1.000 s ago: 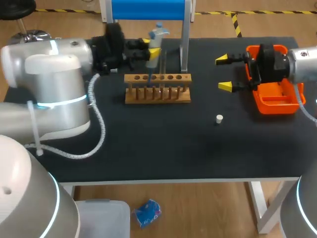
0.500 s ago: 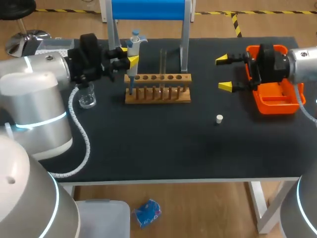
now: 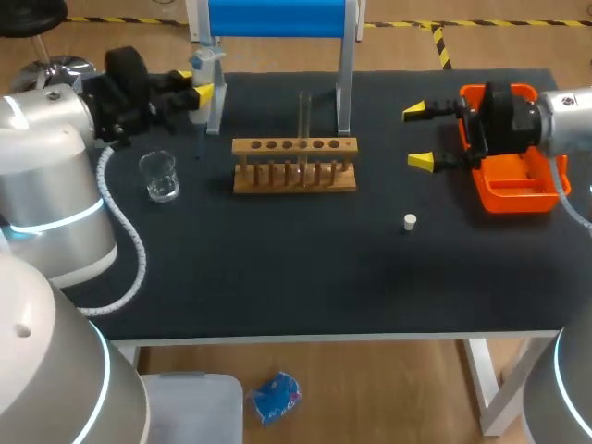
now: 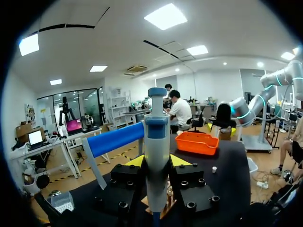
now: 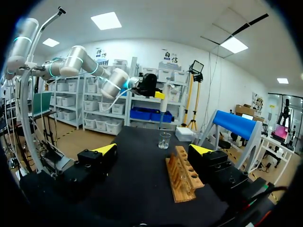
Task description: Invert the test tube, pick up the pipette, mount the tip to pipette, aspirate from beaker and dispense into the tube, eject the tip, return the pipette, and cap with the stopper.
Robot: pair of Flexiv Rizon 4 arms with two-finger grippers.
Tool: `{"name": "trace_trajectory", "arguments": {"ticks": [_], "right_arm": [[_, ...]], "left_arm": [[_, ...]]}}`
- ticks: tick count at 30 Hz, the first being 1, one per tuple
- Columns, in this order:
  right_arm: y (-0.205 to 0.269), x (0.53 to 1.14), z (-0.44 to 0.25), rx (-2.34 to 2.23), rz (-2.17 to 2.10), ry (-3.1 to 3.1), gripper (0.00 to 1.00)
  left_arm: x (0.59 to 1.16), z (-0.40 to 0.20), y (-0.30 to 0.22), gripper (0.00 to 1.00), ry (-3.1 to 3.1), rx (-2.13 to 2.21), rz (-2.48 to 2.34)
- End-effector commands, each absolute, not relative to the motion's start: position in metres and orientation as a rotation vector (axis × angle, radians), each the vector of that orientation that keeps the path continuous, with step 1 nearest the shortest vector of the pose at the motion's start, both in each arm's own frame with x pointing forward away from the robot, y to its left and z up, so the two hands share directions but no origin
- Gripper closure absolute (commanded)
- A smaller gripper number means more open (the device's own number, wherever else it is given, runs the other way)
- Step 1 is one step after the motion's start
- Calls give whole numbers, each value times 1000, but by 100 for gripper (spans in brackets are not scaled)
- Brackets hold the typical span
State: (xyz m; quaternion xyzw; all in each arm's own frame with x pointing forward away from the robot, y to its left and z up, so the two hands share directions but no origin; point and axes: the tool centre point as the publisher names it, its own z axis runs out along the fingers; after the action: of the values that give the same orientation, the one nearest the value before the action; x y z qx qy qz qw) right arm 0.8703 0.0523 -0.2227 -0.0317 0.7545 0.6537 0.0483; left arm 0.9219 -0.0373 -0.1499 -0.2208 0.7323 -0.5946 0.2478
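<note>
Lowest in the head view, right of centre, the white stopper (image 3: 410, 221) lies alone on the table (image 3: 277, 277). Mid-left is the beaker (image 3: 160, 176). In the centre, the rack (image 3: 294, 166) holds the test tube (image 3: 302, 116) upright. At right, my right gripper (image 3: 418, 136) is spread wide and empty, and its wrist hides part of the orange tray (image 3: 518, 190). Upper left, my left gripper (image 3: 196, 85) clamps the pipette (image 3: 204, 63), whose lower end I can't make out.

Surface: we see a black table (image 3: 296, 277)
Middle: wooden rack (image 3: 294, 166)
Left: glass beaker (image 3: 160, 176) (standing upright)
Right: white stopper (image 3: 410, 221), orange tray (image 3: 514, 203)
</note>
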Motion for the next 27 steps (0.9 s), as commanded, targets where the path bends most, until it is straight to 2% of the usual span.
{"name": "trace_trajectory", "arguments": {"ticks": [1, 14, 18, 27], "right_arm": [[52, 870, -222, -97, 1989, 2303, 0], [53, 871, -218, -78, 1964, 2332, 0], [63, 889, -199, 78, 1859, 2409, 0], [102, 957, -148, 118, 1711, 2435, 0]], "left_arm": [[917, -144, -25, 100, 1989, -596, -1628], [918, -145, -26, 100, 1993, -603, -1612], [918, -145, -26, 100, 1993, -603, -1612], [918, -145, -26, 100, 1993, -603, -1612]]}}
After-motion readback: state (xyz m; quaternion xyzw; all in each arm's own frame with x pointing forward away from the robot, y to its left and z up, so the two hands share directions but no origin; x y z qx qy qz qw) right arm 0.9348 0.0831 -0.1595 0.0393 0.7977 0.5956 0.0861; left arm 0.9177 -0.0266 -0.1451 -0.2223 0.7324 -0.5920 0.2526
